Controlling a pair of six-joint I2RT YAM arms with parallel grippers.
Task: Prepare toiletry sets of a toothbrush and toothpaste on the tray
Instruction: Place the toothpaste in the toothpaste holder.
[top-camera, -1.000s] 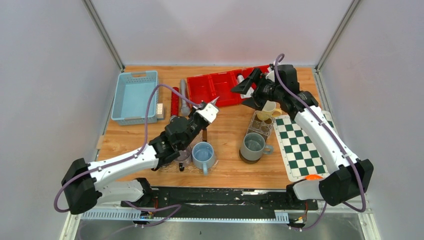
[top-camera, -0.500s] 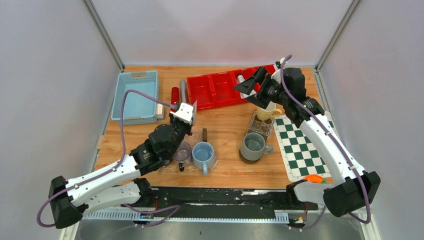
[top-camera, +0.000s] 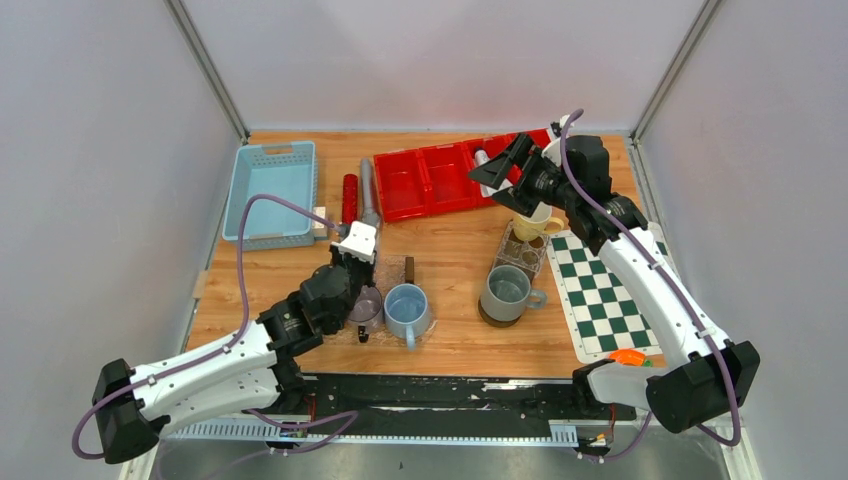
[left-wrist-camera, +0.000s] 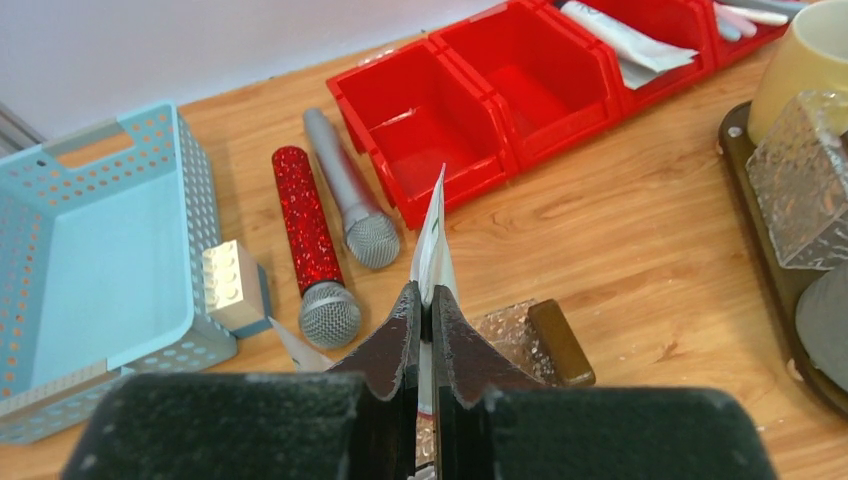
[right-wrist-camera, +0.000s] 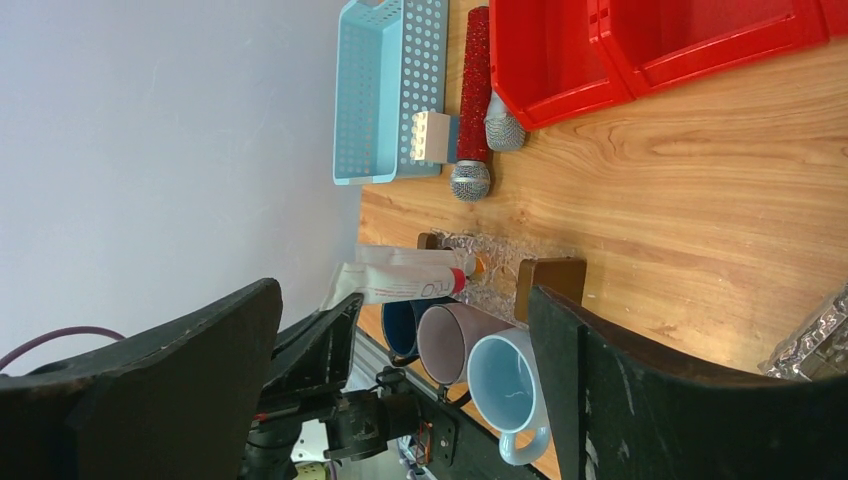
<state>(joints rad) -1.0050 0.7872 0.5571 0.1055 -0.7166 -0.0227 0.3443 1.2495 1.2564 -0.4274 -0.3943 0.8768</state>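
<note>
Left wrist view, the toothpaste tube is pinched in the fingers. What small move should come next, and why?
Probably lower the left gripper and lay the toothpaste on the clear tray: its fingers are shut on the tube, and the tray lies just below and ahead of them.

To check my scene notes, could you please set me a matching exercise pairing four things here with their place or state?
1 left gripper
2 right gripper
3 blue basket
4 red microphone

A beside the grey microphone
B open, by the red bins
C shut on a toothpaste tube
D at the table's far left

Pairs: 1-C, 2-B, 3-D, 4-A
</note>
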